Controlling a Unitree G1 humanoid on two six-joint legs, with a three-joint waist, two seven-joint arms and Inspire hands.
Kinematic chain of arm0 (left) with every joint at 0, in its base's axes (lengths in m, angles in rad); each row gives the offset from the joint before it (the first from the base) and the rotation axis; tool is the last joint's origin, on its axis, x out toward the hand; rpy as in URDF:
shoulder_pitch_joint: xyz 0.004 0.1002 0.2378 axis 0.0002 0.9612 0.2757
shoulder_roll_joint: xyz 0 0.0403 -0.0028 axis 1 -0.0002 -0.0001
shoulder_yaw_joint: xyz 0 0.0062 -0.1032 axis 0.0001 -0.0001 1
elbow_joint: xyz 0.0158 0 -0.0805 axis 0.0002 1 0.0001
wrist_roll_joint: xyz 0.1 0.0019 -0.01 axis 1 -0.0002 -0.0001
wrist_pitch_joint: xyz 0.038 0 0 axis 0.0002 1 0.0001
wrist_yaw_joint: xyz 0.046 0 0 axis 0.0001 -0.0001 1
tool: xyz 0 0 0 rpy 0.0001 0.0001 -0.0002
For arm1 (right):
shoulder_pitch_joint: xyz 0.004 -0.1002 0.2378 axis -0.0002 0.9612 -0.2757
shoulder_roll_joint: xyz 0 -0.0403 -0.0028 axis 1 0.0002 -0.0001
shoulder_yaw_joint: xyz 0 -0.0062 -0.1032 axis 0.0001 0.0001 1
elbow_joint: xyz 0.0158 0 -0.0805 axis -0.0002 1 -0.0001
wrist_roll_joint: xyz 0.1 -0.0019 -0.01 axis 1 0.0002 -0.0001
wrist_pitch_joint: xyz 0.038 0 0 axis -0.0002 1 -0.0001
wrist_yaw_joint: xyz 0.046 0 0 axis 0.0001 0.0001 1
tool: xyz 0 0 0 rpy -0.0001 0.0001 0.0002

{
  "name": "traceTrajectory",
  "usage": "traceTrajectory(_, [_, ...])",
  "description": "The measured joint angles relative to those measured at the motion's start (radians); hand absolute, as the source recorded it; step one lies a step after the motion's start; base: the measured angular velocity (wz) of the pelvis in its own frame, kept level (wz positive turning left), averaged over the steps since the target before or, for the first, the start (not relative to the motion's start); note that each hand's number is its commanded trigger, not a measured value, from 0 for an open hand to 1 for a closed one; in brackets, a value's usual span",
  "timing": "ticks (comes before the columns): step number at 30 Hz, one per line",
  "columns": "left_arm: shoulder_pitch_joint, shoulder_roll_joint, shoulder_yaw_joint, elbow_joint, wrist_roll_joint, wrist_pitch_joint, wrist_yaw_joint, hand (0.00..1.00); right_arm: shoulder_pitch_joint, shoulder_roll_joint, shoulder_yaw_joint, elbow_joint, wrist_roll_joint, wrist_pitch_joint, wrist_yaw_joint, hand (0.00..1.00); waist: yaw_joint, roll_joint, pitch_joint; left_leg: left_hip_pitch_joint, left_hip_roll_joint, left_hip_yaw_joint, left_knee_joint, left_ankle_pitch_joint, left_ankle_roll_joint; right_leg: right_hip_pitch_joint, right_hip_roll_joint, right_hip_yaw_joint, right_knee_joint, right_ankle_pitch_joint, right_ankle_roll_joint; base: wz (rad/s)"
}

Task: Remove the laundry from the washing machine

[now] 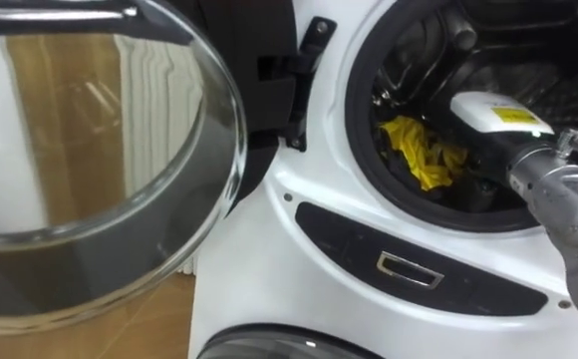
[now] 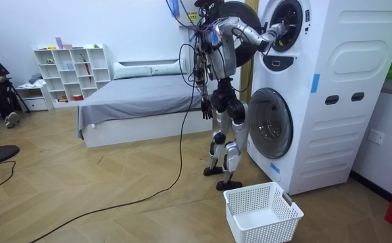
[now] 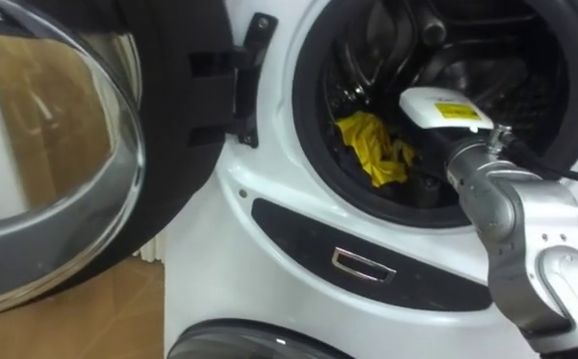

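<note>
Clothes (image 1: 421, 152) show as one crumpled yellow piece low in the drum (image 1: 528, 70), at the centre right of the left eye view. The right hand (image 1: 496, 118) reaches into the drum just to the right of and slightly above that piece. Its fingers point into the dark, apart and not clamped on cloth; whether they touch the yellow piece cannot be told.

To do the reach well, I judge the hand should move down and left onto the bunched middle of the cloth. It should gather a thick fold, then draw it out over the lower rim (image 1: 389, 194) without snagging it.

Further out, the glass door (image 1: 100, 160) hangs open at the left. In the room view the left hand (image 2: 204, 108) hangs by the body, and a white basket (image 2: 260, 219) stands on the floor before the washing machine (image 2: 331, 135).
</note>
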Motion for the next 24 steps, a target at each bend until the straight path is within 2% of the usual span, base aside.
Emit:
traceTrajectory(4, [0.000,0.003,0.000,0.000,0.000,0.000,0.000,0.00,-0.006,-0.008,0.006,-0.014,-0.016,0.023,0.050,1.00,0.001,-0.008,0.0012,0.001,0.002,-0.002,-0.001,0.001,-0.002,0.002,0.002,-0.002,0.000,-0.001,-0.002,0.01])
traceTrajectory(6, [-0.001,0.006,0.000,0.000,0.000,0.000,0.000,0.00,-0.015,-0.013,0.005,-0.017,-0.019,0.050,0.059,1.00,-0.001,-0.008,0.0015,0.001,0.003,0.000,-0.001,0.000,-0.004,-0.001,0.002,-0.001,0.002,-0.001,-0.003,-0.03])
traceTrajectory(10, [-0.014,0.011,0.000,0.003,0.000,-0.005,0.000,0.00,-0.024,-0.004,0.005,-0.001,-0.030,0.050,0.057,1.00,0.007,-0.010,0.0027,0.001,0.004,-0.001,-0.003,0.000,-0.008,-0.006,0.004,0.002,0.002,-0.002,-0.004,0.02])
traceTrajectory(14, [-0.023,0.011,-0.002,0.003,-0.001,-0.016,0.000,0.00,-0.027,-0.021,0.005,0.000,-0.018,0.049,0.054,1.00,0.021,-0.015,0.0054,0.002,0.005,0.000,-0.014,0.005,-0.006,-0.003,0.004,0.000,-0.001,-0.003,-0.006,-0.01])
traceTrajectory(19, [-0.022,0.011,-0.036,0.005,-0.005,-0.028,0.009,0.00,-0.015,-0.063,0.006,-0.027,0.034,0.019,0.046,1.00,0.020,-0.017,0.0065,0.009,0.005,0.001,-0.014,0.002,-0.005,0.002,0.004,0.005,-0.001,-0.008,-0.005,-0.01])
traceTrajectory(24, [-0.023,0.011,-0.040,0.036,-0.008,-0.035,0.017,0.00,-0.010,-0.066,0.001,-0.087,0.038,0.007,0.040,1.00,-0.009,-0.010,0.0068,-0.010,0.006,0.000,-0.012,-0.002,-0.006,-0.014,0.009,0.012,-0.002,-0.010,-0.005,0.00])
